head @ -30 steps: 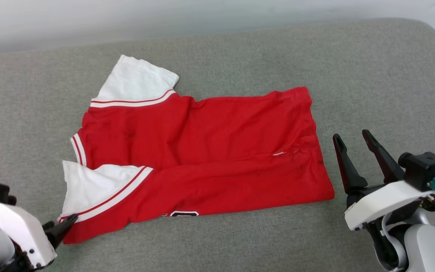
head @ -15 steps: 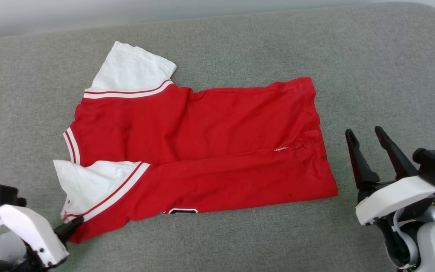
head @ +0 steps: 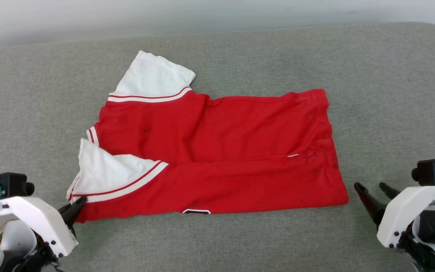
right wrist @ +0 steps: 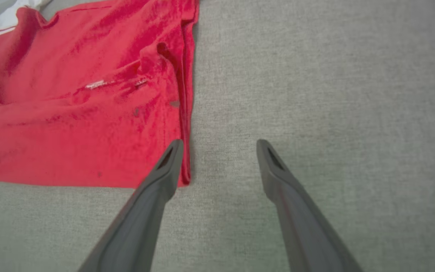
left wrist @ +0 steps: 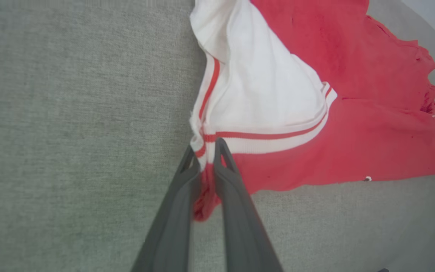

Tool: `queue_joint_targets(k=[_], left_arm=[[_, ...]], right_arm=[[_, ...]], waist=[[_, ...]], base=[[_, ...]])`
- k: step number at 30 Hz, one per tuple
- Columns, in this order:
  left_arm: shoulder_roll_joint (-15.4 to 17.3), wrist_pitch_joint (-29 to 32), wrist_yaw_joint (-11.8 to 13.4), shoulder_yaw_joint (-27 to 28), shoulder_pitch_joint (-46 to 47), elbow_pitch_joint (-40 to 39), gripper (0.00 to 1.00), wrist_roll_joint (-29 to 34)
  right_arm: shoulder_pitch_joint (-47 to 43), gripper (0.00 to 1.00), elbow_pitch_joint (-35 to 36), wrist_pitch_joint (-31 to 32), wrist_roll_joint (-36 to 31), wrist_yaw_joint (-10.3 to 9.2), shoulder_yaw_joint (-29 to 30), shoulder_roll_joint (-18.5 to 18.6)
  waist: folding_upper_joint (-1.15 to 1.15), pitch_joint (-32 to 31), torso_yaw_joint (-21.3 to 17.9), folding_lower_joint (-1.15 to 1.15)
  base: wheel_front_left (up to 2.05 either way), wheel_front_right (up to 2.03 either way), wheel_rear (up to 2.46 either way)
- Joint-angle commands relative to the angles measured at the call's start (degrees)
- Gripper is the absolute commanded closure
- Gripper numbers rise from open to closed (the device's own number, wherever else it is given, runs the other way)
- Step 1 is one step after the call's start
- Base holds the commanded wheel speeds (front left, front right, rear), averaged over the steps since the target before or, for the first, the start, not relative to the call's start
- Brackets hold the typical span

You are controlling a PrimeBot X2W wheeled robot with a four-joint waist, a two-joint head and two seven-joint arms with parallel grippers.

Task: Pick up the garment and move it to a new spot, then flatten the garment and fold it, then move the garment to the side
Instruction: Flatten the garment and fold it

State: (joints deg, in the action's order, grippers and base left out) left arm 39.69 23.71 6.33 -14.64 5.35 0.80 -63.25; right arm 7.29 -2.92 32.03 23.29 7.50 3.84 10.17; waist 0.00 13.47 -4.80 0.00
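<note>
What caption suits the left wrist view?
Left gripper pinches the red shirt near its white sleeve on grey cushion.

The head camera looks forward and down from above the near edge, wide enough to take in the whole red jersey T-shirt (head: 217, 151) on the grey fabric surface (head: 391, 94). The left wrist camera sits close behind the left pincer (left wrist: 205, 145), facing the near white sleeve (left wrist: 270, 94). The right wrist camera looks along the right pincer (right wrist: 219, 143) at the hem (right wrist: 185, 75). The head view shares both corners.
</note>
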Motion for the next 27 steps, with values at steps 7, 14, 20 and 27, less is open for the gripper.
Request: queue_joint_targets(k=[7,14,20,27], left_arm=[[-0.1,-1.0,0.6,-0.3,3.3,-2.7,1.00,1.8],[-0.7,-1.5,0.3,-0.9,4.0,-2.4,1.00,2.4],[-1.1,-1.6,-0.1,-1.2,4.2,-1.7,1.00,2.2],[-2.0,-2.5,-0.5,-1.4,3.5,-0.7,1.00,1.8]], right_arm=[[3.3,0.00,-2.6,6.7,1.6,-0.03,-3.5,-0.5],[4.5,0.00,-8.4,9.5,2.2,-0.03,-7.1,-0.2],[5.6,1.00,-9.5,9.1,3.4,-0.01,-9.5,-0.1],[8.0,1.00,-8.3,6.1,3.7,-0.02,-10.0,2.6]], waist=[[0.00,2.4,2.2,0.00],[0.00,3.5,2.9,0.00],[0.00,3.5,2.8,0.00],[0.00,1.4,2.7,0.00]], base=[[0.00,0.00,0.00],[0.00,0.00,0.00],[0.00,0.00,0.00],[0.00,0.00,0.00]])
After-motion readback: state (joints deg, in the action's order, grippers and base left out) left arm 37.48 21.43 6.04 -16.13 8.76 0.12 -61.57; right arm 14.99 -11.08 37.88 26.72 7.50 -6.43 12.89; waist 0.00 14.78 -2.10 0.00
